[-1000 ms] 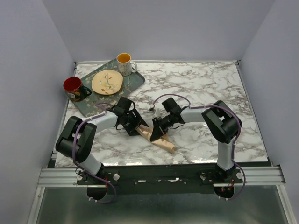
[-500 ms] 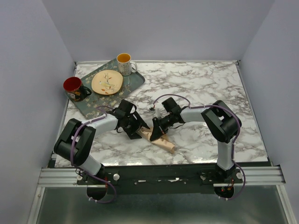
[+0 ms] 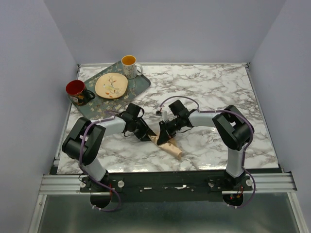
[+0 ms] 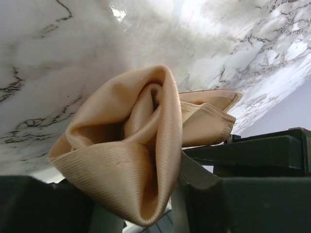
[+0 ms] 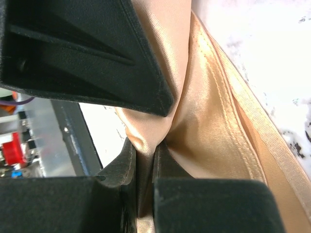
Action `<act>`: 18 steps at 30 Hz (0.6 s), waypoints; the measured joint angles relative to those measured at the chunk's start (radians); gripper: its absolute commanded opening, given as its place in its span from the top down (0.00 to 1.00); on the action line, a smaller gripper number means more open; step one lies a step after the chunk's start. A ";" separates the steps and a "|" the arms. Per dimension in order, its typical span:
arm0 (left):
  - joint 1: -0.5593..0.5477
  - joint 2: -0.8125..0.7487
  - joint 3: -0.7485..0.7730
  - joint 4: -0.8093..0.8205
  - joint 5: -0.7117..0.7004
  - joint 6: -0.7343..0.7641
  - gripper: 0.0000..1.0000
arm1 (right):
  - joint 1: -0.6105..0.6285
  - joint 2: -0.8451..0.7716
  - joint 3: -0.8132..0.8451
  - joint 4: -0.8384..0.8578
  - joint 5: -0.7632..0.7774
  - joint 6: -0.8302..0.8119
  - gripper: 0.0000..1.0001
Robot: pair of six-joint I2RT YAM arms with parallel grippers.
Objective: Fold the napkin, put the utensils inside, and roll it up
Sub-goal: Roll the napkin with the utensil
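Napkin [image 3: 168, 146] lies rolled into a short, thick bundle on the marble worktop [image 3: 209, 87], near the front edge and between the two arms. Its long axis runs diagonally, with the far end toward the left arm and the near end toward the front right.

Left hand [image 3: 145, 136]: set low at the far end of the roll. In the left wrist view the bunched end of the cloth sits in front of the fingers [image 4: 43, 204], which are still closing, so the hand is not yet pinching the napkin. The folds open toward the camera in loose curls.

Right hand [image 3: 163, 135]: just beside the left hand on the same bundle. Its fingers [image 5: 209, 204] are pressed nearly together on a thin ridge of satin cloth. The hemmed edges run off to the right over the marble.

Back left: grey-green tray [image 3: 97, 109] carrying a floral plate [image 3: 111, 85] and an orange mug [image 3: 129, 65]. A red mug [image 3: 77, 92] stands at its left edge. All are well apart from the napkin.
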 measured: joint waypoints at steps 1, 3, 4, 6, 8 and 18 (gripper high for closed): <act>0.000 0.000 -0.001 0.005 0.000 0.000 0.71 | 0.001 -0.005 0.002 -0.009 0.014 -0.002 0.83; 0.000 0.002 -0.001 0.011 0.000 -0.005 0.84 | 0.011 -0.013 0.013 -0.036 0.050 -0.008 0.78; -0.001 0.004 0.002 0.012 0.000 -0.006 0.89 | 0.018 -0.018 0.021 -0.053 0.070 -0.011 0.76; -0.003 0.006 0.009 0.003 -0.008 0.005 0.98 | 0.031 -0.027 0.038 -0.084 0.113 -0.023 0.68; -0.005 0.014 0.011 -0.002 -0.013 0.008 1.00 | 0.043 -0.035 0.057 -0.116 0.154 -0.042 0.57; -0.021 0.029 0.084 -0.120 -0.063 0.020 1.00 | 0.143 -0.127 0.179 -0.334 0.502 -0.066 0.40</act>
